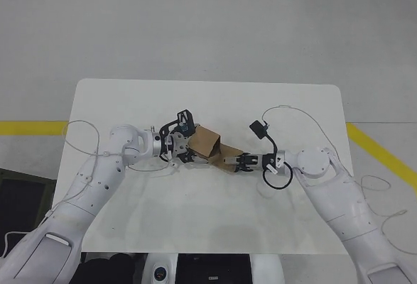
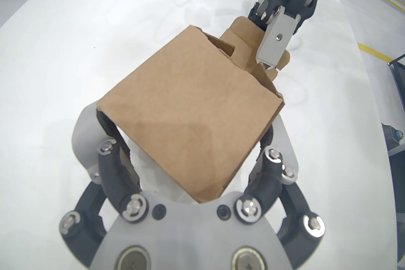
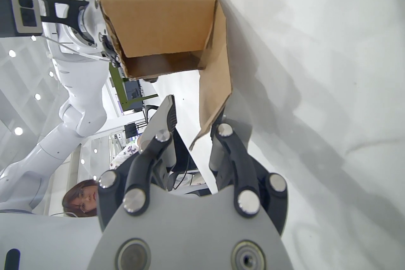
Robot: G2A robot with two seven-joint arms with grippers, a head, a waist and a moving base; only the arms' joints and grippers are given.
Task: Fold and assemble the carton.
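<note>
The brown carton is a partly formed box held just above the middle of the white table. My left gripper is wide open, with the carton between its fingers. The carton's open end faces my right gripper. A long loose flap hangs from that end and runs between the right gripper's spread fingers, lying along one finger. From the left wrist, the right gripper sits over that flap. The right gripper is open.
Thin cables loop over the table beside both arms. The table's far edge and front strip are bare. Yellow floor lines run past both short ends of the table.
</note>
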